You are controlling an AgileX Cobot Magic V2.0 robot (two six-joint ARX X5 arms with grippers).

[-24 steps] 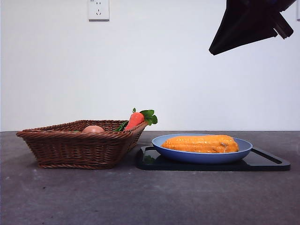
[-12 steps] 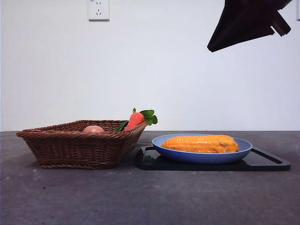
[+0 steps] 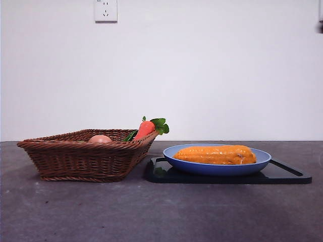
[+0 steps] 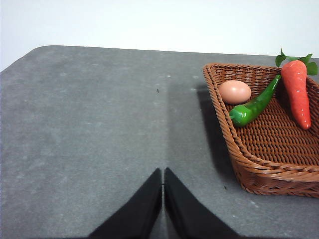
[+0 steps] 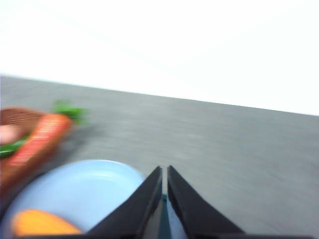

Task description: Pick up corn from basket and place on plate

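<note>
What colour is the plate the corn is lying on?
Light blue. The plate under the corn shows best in the front view.

Even, bright light is seen throughout; the right wrist view is blurred, with the carrot [image 5: 37, 138] at left smeared and the wall overexposed.

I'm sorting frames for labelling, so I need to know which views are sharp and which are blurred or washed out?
Front view: sharp, evenly lit, corn on the plate crisp. Left wrist view: sharp, basket weave clear, soft shadow beside it. Right wrist view: smeared throughout, carrot and plate rim fuzzy, wall blown out white; only the right hand reads fairly clearly.
</note>
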